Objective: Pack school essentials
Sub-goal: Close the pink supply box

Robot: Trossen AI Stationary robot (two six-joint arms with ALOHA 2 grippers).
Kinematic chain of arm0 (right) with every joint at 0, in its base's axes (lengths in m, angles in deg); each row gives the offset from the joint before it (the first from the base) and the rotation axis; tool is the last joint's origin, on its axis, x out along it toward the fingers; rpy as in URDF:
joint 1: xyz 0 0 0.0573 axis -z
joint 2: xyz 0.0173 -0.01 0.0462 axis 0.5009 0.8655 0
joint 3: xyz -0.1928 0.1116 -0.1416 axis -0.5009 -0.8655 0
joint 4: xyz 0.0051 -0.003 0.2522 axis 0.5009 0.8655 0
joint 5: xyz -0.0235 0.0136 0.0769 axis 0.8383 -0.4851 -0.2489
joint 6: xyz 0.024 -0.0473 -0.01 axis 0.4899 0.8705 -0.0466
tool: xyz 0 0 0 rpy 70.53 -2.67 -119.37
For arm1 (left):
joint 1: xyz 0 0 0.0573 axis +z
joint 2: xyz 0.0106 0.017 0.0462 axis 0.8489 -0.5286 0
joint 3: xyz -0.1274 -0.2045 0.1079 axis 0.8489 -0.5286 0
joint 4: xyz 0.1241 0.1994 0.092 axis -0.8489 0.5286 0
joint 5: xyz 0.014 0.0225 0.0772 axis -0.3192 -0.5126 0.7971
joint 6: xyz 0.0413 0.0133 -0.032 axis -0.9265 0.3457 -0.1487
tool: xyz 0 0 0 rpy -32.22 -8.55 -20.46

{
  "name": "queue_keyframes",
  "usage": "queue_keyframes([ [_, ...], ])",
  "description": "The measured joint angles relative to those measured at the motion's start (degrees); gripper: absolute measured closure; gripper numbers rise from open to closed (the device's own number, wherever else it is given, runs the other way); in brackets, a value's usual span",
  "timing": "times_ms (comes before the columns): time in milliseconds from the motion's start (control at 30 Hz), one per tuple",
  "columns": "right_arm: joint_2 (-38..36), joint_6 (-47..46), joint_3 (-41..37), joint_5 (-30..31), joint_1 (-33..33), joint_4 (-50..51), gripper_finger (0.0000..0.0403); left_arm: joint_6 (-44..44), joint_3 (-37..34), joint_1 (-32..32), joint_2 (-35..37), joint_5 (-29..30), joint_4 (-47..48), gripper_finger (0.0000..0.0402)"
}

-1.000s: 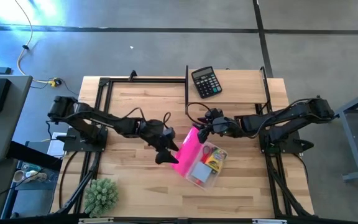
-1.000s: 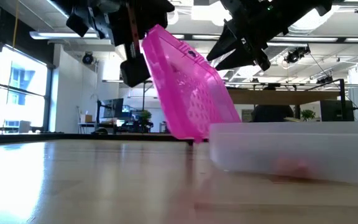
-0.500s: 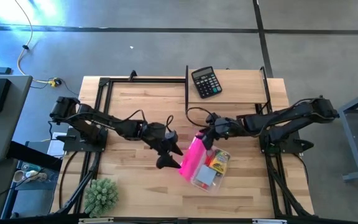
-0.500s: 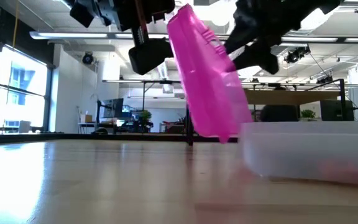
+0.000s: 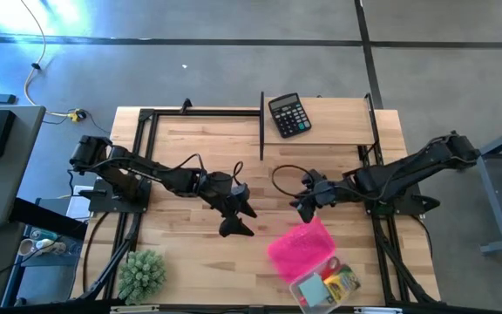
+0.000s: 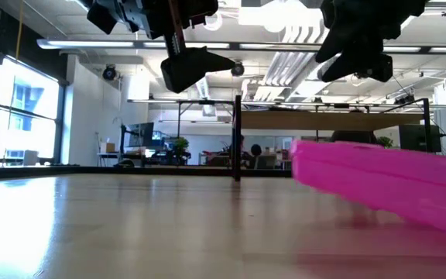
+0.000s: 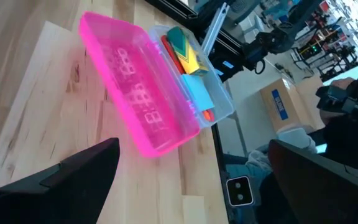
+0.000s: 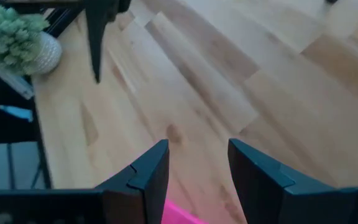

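While the clear case [image 5: 316, 270] lies near the front edge of the bench [image 5: 190, 153] with its pink lid [image 5: 301, 247] swung open and flat beside it, the packing looks largely done. Inside the tray sit a yellow-green crayon box [image 7: 185, 53], a light-blue notepad [image 7: 197, 93] and something red along the edge, possibly the scissors; I cannot make out pencils or an eraser. No loose stationery shows elsewhere on the bench, only a black calculator [image 5: 288, 114] at the back and a small green plant [image 5: 141, 273] at the front left corner.

The left gripper [image 5: 238, 221] hovers over the middle of the bench, its fingers spread wide and empty, well apart from the case. The right gripper [image 5: 301, 204] hangs just behind the lid, above it, fingers [image 8: 145, 177] parted with nothing between them.

What seems left, judging by the open lid, is to fold it over the tray and press it shut.
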Motion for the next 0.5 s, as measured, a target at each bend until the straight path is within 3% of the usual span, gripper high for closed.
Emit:
queue_keyframes([
  [167, 0.0, -3.6, 0.0, -3.0, -2.3, 0.0, 0.0249, -1.3, 0.0, 0.0, 0.0, 0.0, 0.2, 0.0002],
  [500, 2.5, -13.7, 0.0, -3.4, -10.8, 2.9, 0.0249, -2.6, 0.0, 0.2, 0.0, -0.5, 0.4, 0.0002],
])
